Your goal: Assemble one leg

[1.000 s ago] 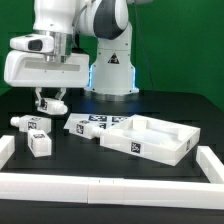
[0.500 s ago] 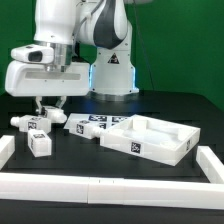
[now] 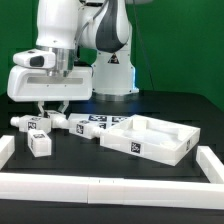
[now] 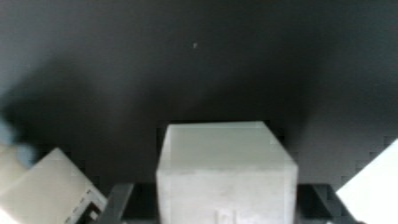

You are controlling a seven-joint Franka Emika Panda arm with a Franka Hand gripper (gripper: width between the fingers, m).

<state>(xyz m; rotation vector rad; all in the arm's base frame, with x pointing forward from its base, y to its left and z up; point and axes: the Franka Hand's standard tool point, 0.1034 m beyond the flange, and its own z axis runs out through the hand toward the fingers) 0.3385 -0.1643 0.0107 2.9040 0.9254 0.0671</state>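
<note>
The leg (image 3: 30, 122) lies flat on the black worktop (image 3: 150, 104), its long side running from the exterior view's back toward its front; the gripper (image 3: 49, 112) is at the leg's far end. In the wrist view the leg sits right in the gap, one jaw on each side; the jaws are closed on it and hold it.

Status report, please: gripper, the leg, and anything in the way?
Gripper closed on the leg. Leg on the table, already gripped. Other legs close beside it.
</note>
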